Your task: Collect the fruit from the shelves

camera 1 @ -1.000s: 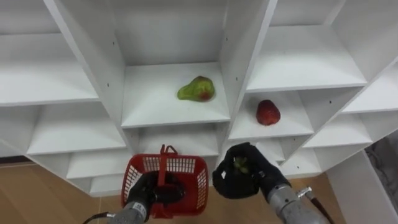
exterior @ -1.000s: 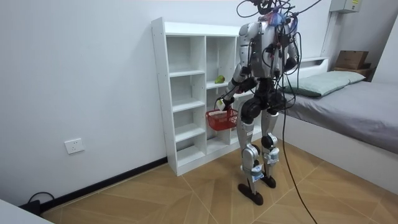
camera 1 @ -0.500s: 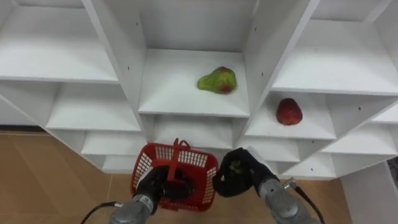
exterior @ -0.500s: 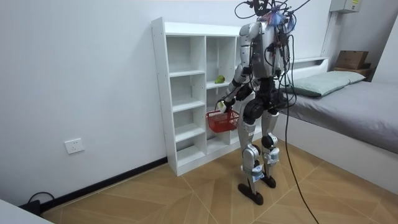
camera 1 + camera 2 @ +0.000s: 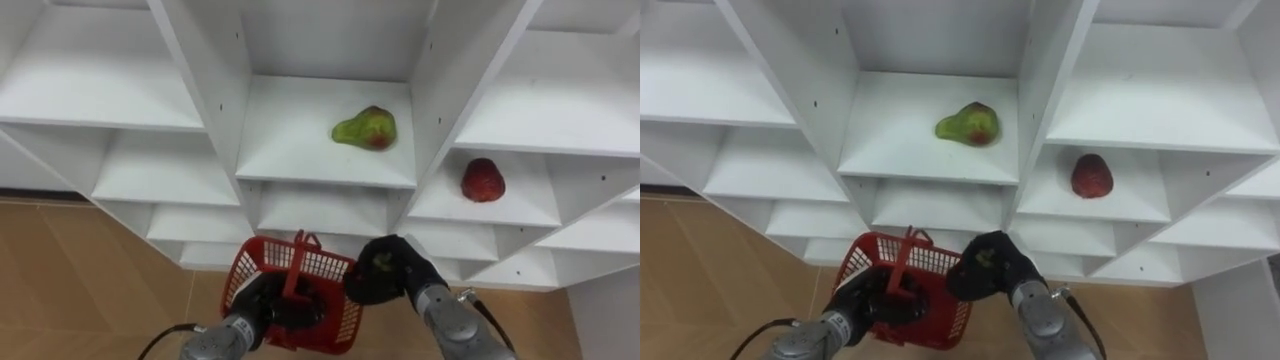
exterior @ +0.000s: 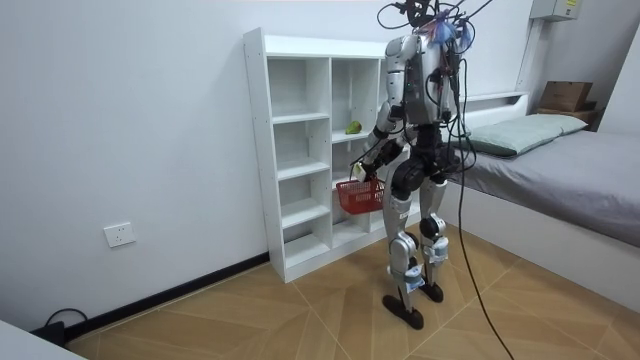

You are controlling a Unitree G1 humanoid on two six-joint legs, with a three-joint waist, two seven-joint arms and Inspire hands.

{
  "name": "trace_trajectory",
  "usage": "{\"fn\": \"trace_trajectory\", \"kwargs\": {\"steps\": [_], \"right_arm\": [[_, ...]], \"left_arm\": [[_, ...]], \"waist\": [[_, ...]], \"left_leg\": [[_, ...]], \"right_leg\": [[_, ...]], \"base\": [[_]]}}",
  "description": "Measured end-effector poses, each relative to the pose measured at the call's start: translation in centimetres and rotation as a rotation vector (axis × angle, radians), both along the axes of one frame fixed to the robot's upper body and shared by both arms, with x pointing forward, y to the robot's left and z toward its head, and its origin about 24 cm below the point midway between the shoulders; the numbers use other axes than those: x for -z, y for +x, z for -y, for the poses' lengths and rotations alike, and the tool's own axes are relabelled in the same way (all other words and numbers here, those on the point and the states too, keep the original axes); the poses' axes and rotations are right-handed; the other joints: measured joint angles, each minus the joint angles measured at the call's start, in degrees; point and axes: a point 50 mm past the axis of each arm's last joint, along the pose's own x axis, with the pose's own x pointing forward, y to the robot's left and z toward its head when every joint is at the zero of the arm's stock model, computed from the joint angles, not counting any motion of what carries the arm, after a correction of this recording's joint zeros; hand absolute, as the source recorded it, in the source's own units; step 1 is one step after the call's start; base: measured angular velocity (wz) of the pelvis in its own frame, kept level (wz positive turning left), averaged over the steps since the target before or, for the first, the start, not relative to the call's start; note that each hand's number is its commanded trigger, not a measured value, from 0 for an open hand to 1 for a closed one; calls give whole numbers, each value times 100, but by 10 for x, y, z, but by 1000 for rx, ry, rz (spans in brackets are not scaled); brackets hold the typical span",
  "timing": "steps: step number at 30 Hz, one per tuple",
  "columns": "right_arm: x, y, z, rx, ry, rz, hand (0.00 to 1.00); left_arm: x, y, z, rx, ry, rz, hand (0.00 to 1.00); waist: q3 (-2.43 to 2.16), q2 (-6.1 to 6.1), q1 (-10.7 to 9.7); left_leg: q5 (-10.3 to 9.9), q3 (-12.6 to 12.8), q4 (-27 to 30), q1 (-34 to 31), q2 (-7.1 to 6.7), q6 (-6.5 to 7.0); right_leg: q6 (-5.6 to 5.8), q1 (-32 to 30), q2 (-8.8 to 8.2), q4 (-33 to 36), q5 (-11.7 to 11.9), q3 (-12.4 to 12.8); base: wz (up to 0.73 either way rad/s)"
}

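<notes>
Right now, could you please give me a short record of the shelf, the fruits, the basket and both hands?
robot: stands facing the white shelf unit
left hand: curled round the handle of the red plastic mesh basket
right hand: curled round a small green fruit, at the basket's right rim
middle compartment: green-and-red pear lying on the shelf
compartment to its right: round red fruit, on a lower shelf
basket contents: cannot tell

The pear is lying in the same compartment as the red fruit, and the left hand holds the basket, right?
Wrong compartment: the left eye view shows the pear in the middle one and the red fruit in the next one to its right. The left hand does hold the basket.
</notes>
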Motion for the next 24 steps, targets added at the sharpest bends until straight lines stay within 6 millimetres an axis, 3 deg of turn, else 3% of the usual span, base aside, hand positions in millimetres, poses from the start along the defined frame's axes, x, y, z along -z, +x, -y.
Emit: {"fn": "trace_trajectory", "kwargs": {"steps": [5, 24], "right_arm": [[1, 2, 2, 37, 22, -10, 100], [15, 0, -11, 91, 97, -119, 100]], "left_arm": [[0, -2, 5, 39, -11, -5, 100], [-4, 3, 22, 86, -38, 14, 100]], "waist": [[-9, 62, 0], [-10, 74, 8]], "left_leg": [[15, -3, 48, -120, -5, 5], [20, 19, 73, -149, -5, 8]], "right_leg": [[0, -83, -11, 6, 0, -86], [0, -115, -6, 13, 0, -99]], "base": [[6], [0]]}}
